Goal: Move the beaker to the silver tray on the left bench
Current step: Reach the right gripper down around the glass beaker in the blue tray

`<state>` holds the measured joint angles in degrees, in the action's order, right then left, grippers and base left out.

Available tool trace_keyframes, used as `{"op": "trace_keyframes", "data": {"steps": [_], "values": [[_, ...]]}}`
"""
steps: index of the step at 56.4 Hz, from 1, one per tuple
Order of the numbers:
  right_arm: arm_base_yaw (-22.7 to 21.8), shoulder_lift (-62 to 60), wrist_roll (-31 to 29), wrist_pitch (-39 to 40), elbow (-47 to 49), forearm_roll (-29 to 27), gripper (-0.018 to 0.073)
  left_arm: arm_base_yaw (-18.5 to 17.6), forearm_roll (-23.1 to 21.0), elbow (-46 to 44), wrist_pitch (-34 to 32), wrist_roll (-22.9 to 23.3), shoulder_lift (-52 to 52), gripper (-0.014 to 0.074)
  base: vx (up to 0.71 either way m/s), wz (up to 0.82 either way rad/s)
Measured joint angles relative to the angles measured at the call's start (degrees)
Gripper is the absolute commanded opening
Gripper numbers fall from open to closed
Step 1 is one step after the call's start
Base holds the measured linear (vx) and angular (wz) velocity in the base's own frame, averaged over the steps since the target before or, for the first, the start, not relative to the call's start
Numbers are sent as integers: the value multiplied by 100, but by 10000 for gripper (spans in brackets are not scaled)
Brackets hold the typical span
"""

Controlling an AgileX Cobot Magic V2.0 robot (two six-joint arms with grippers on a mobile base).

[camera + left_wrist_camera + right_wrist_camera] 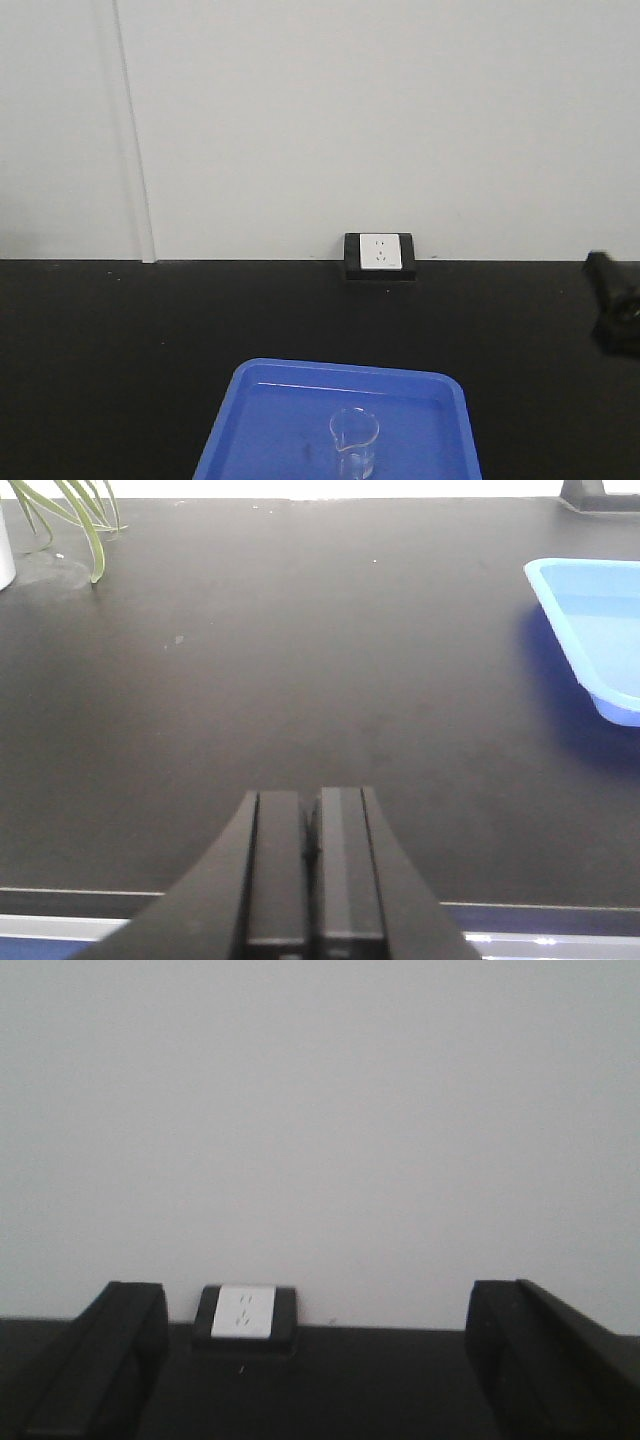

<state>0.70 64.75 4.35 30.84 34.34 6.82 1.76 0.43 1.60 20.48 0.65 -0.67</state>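
Front view: a matte black worktop (120, 340) is seen against a plain white wall (350, 110). A blue tray (262, 432) is set at the worktop's near edge, slightly right of the middle. The beaker (354, 442) stands upright inside the tray, near the tray's front edge, with nothing touching it. Any print on the glass is too faint to be read. A black socket box (378, 255) with a white face is placed at the worktop's back edge, against the wall. A dark shape (612, 300), blurred and not identifiable, is cut off at the right edge.

Left wrist view: the left gripper (310, 805) is shown clenched, its two black fingers pressed together with nothing between them, above the worktop's near edge. The blue tray's corner is seen at the right, well apart from the gripper. Green leaves of a plant (70, 520) hang over the far left corner, beside a white pot (5, 550).

Right wrist view: the right gripper (318, 1305) is held released, its fingers spread wide and empty. The socket box is framed between them at the back edge, with only white wall above.
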Motion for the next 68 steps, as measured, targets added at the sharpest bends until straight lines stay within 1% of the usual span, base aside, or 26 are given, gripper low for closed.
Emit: {"op": "trace_keyframes", "data": {"steps": [4, 8, 13, 17, 21, 23, 29, 35, 39, 50, 57, 60, 68], "values": [[0, 407, 443, 530, -356, 564, 592, 0, 0, 0, 0, 0, 0, 1, 0, 0], [0, 864, 730, 1101, -757, 1148, 592, 0, 0, 0, 0, 0, 0, 1, 0, 0], [0, 1579, 894, 1833, -1090, 1955, 592, 0, 0, 0, 0, 0, 0, 1, 0, 0], [0, 2059, 984, 2328, -1175, 2588, 593, 0, 0, 0, 0, 0, 0, 1, 0, 0], [0, 2575, 1053, 2818, -1181, 3055, 593, 0, 0, 0, 0, 0, 0, 1, 0, 0], [0, 2739, 1054, 3042, -1181, 3178, 593, 0, 0, 0, 0, 0, 0, 1, 0, 0], [0, 3287, 1054, 3346, -1163, 3324, 593, 0, 0, 0, 0, 0, 0, 1, 0, 0], [0, 3703, 1042, 3373, -1046, 3482, 593, 0, 0, 0, 0, 0, 0, 1, 0, 0], [77, 3940, 1038, 3373, -868, 3621, 593, 0, 0, 0, 0, 0, 0, 1, 0, 0], [675, 4335, 1044, 3336, -139, 3602, 593, 0, 0, 0, 0, 0, 0, 1, 0, 0], [1046, 4572, 1242, 2851, 398, 3527, 593, 0, 0, 0, 0, 0, 0, 1, 0, 0], [1112, 4698, 1357, 2704, 558, 3527, 593, 0, 0, 0, 0, 0, 0, 1, 0, 0], [1125, 4963, 1577, 2614, 804, 3463, 593, 0, 0, 0, 0, 0, 0, 1, 0, 0]]}}
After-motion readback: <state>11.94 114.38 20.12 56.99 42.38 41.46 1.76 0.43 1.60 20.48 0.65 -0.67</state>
